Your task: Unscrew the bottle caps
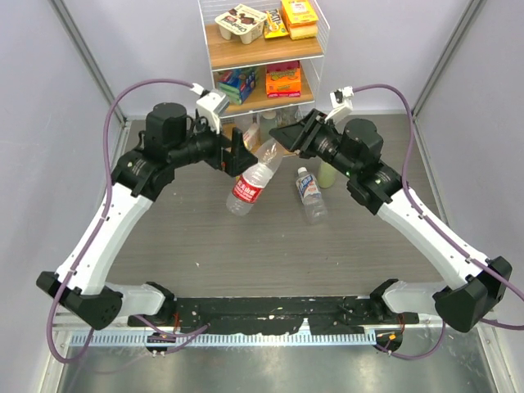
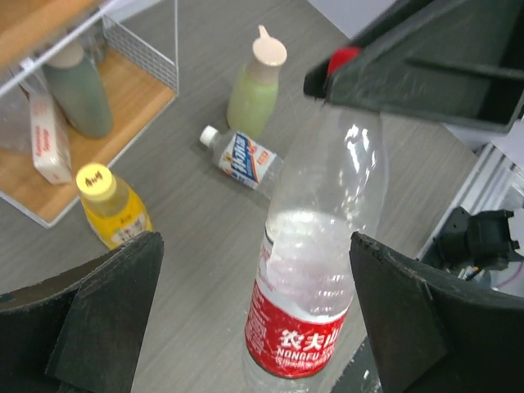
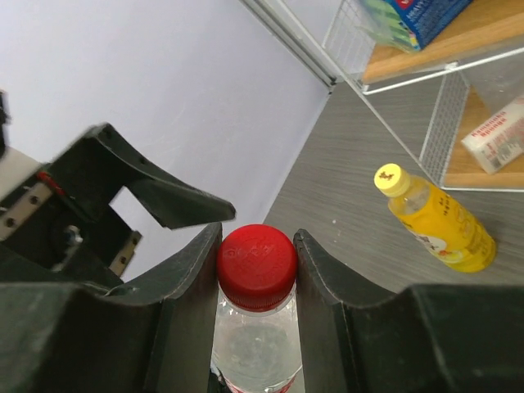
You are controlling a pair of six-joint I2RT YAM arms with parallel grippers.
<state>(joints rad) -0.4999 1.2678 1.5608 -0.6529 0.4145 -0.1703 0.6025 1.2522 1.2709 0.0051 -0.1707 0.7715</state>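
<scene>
We're on the red cap [image 3: 255, 264]: right gripper [image 3: 256, 246] clamps it, left gripper [image 2: 255, 246] wide open astride the tilted red-label bottle [image 2: 304, 327], so next left must grip the body before we twist.

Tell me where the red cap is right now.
Right wrist view, centre: the red cap sits on the red-label bottle, pinched by the right tool, with the yellow juice bottle off to its right.

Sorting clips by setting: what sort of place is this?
Probably a lab test cell: plain grey partition walls, a white wire rack of boxed snacks, a dark wood-grain table.
</scene>
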